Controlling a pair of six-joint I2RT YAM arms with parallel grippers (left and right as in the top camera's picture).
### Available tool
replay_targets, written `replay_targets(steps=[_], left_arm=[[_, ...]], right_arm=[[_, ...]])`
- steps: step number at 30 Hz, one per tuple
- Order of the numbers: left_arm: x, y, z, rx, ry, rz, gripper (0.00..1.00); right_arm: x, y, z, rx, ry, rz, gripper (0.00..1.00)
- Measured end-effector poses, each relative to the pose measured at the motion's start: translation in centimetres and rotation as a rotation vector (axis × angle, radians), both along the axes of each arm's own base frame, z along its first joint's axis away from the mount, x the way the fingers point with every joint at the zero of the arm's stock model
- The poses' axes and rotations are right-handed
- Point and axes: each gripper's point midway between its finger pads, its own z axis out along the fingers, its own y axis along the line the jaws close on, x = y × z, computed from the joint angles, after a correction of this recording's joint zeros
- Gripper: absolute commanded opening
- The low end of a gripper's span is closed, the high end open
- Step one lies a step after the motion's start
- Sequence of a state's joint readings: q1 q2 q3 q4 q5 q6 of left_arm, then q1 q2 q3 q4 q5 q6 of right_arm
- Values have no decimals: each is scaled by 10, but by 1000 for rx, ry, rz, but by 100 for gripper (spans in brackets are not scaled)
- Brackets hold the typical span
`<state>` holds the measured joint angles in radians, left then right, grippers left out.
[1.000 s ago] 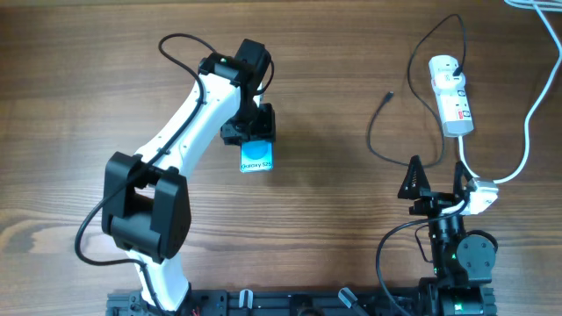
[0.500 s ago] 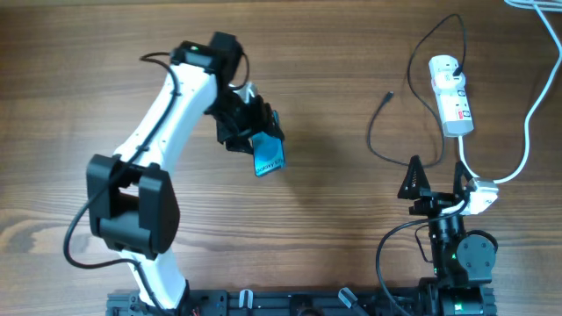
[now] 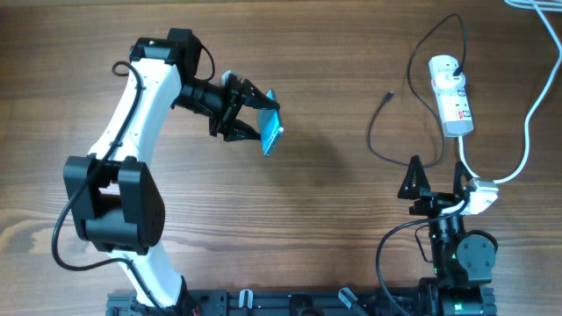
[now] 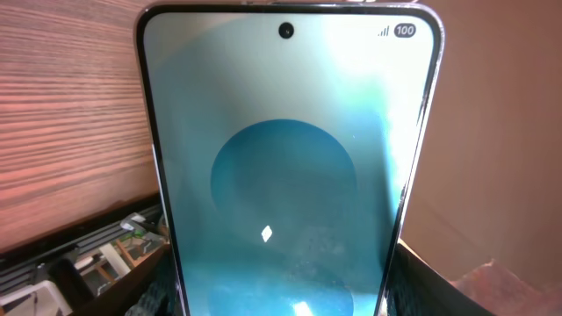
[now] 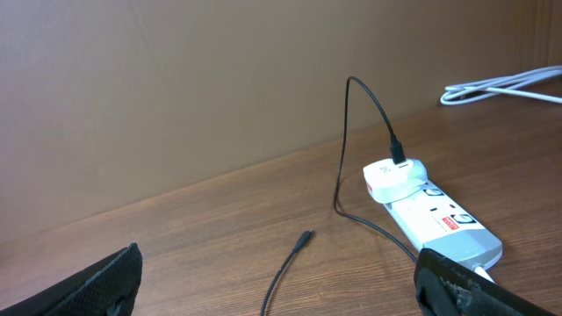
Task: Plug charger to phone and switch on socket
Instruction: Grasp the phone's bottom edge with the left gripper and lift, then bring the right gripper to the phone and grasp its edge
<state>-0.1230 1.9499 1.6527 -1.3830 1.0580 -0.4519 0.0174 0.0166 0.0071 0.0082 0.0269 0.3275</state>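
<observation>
left gripper (image 3: 256, 121) is clamped on the phone (image 3: 271, 132), which is off the table (image 3: 334, 228) and steeply tilted. from overhead it shows as a narrow teal sliver. in the left wrist view the phone (image 4: 285, 175) fills the frame, camera-hole end far from the fingers. the lower edge runs out of frame between them, so the port end is not visible.

right gripper (image 3: 436, 182) is spread wide and holds nothing, parked near its base.

charger (image 3: 376, 140): its cable leaves the plug at the far end of the socket (image 3: 451, 98), loops away, then comes round to a free tip (image 3: 387, 98) flat on the table. the tip (image 5: 304, 238) lies ahead and left of the right gripper, free end pointing away from the robot and a little right. socket (image 5: 443, 221) is ahead and right of that gripper.

key relation: the tip is well apart from the phone, on its right, between the two arms but nearer the right one. judgement: the right arm takes the tip and the left brings the phone across. the screen faces the left palm, not the port, so access is probably open. the socket switch is not yet reached.
</observation>
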Motion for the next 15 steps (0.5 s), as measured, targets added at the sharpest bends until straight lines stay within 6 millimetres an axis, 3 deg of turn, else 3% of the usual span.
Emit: replay_targets(steps=[15], left_arm=[[0,-2,3,-19,6,3,52]], right_arm=[[0,0,0,0,0,0,100]])
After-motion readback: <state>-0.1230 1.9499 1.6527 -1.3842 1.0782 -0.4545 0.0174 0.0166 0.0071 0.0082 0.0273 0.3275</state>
